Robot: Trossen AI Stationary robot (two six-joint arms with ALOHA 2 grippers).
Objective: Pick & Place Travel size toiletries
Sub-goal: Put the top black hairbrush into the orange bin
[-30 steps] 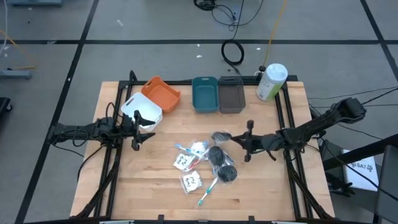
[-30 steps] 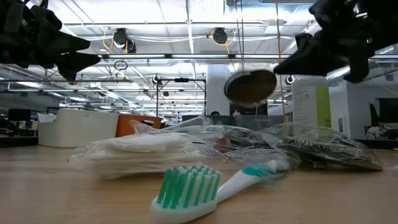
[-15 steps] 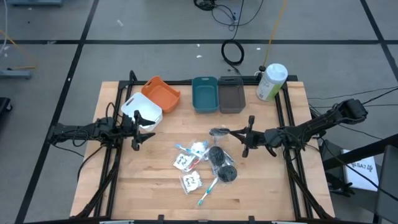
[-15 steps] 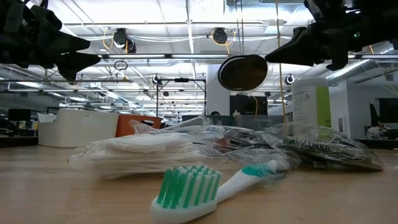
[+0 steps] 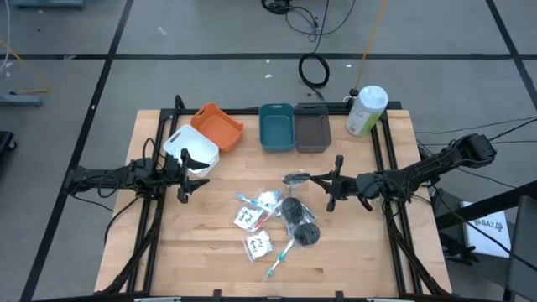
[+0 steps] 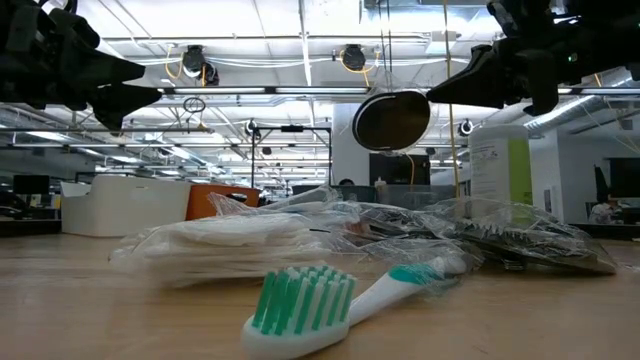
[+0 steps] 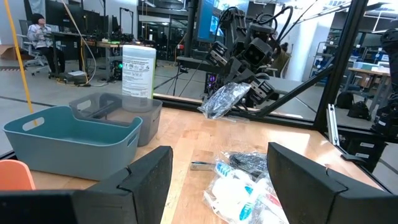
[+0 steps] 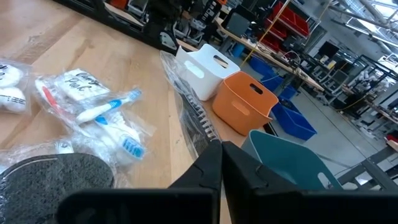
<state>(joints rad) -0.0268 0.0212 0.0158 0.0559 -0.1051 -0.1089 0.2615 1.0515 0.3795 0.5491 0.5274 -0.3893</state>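
Hanging clear above the desk [image 5: 193, 243] near its middle, a dark grey disc in a clear wrapper [image 5: 296, 179] is pinched by its wrapper's edge in the right gripper [image 5: 330, 184], whose fingers [image 8: 214, 163] are clenched together on the plastic; from table height the wrapped disc [image 6: 391, 119] shows as a round dark shape in the air, above the pile. Just below and toward the front edge lies the rest of the toiletries: two more wrapped dark discs [image 5: 299, 225], white clear-wrapped packets [image 5: 253, 231], and a teal-white toothbrush [image 5: 279, 257] nearest the front edge, its bristled head [image 6: 300, 305] lying on the wood. A second wrapped toothbrush with a blue-and-white handle [image 8: 109, 109] sits among the packets. Along the back edge stand four bins in a row: a white bin [image 5: 193, 148] and an orange bin [image 5: 219, 126] toward the back left corner, then a teal bin [image 5: 277, 126] and a grey bin [image 5: 312, 130] at the centre. A big white-and-green bottle [image 5: 366, 110] stands at the back right corner. The left gripper [image 5: 184, 176] waits over the left side of the desk, just in front of the white bin, its fingers [image 7: 301, 168] spread apart and grasping nothing. Beyond the desk, in the room, a person [image 7: 38, 34] sits at a workstation.
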